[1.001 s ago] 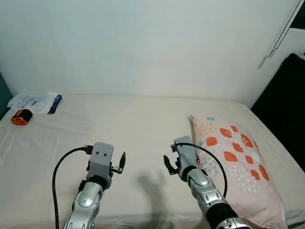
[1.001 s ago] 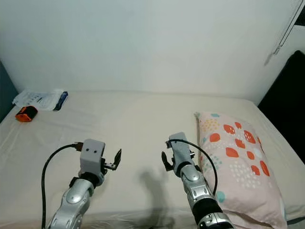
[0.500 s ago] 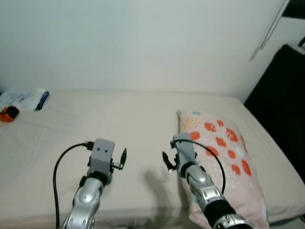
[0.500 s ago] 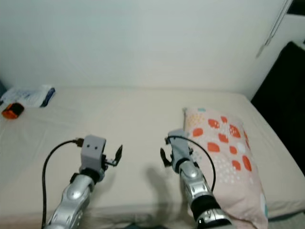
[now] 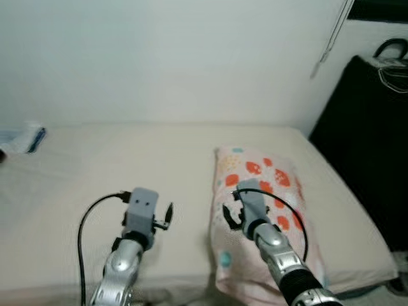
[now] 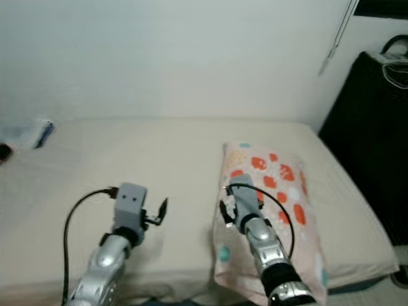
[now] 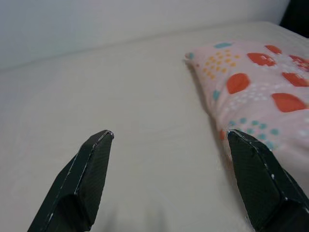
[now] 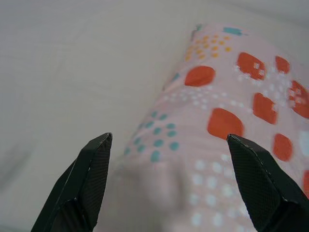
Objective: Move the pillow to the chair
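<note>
While both jaws are spread and empty, right gripper (image 5: 234, 215) hovers over the pillow (image 5: 268, 191), which lies on the bed (image 5: 95, 166); left gripper (image 5: 167, 215) has it off to its side. Risk: pinching only loose cover, so it slips.

Pillow (image 5: 264, 191) on bed (image 5: 95, 166) — right side; right hand (image 5: 237, 217) above it.

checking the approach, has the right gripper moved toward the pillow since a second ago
Yes. The right gripper, fingers open, was beside the pillow's left edge; now it hangs over the pillow's patterned top. The camera swung right too, so part of the shift is the view.
</note>
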Robot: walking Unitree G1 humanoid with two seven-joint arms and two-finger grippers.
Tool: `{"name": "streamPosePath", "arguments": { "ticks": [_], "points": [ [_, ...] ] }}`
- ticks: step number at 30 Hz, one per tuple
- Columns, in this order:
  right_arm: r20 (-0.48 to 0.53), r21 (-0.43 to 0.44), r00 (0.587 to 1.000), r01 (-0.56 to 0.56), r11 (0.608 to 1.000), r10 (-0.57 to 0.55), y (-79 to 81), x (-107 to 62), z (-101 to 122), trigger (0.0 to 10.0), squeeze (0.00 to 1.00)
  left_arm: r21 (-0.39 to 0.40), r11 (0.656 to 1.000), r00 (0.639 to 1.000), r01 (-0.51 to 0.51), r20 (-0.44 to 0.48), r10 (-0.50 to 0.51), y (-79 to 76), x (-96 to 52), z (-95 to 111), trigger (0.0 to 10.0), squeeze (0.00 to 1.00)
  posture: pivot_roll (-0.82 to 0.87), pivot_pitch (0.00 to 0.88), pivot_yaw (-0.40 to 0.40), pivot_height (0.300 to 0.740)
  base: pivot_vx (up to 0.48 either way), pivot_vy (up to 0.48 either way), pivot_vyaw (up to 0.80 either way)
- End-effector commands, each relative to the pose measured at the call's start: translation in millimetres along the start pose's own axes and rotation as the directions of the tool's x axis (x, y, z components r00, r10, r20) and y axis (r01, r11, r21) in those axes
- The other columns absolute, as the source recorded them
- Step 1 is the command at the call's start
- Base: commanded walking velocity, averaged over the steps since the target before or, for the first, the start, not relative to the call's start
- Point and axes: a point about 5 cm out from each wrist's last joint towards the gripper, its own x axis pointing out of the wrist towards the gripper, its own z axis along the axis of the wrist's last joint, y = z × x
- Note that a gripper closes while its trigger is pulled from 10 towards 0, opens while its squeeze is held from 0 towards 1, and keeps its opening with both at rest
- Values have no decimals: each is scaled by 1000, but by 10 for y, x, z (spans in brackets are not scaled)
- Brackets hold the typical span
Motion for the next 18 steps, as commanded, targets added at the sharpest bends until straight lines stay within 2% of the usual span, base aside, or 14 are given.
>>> {"name": "streamPosePath", "arguments": {
  "ticks": [1,6,18],
  "points": [
    [-7,12,1000,-3,1000,3,15,2,-10,10000,0,4,1000,1000,-5,-29,5,25,-6,-48,10000,0,63,0,-85,717,0,469,0],
    [-6,12,1000,-3,1000,3,16,2,-8,10000,0,5,1000,999,-12,-30,13,27,-11,-53,10000,0,64,0,-85,717,0,310,0],
    [-4,14,1000,-24,1000,24,40,1,-7,10000,0,1,1000,1000,-10,1,10,5,-11,-21,10000,0,62,0,-87,717,0,0,0]
  ]
}}
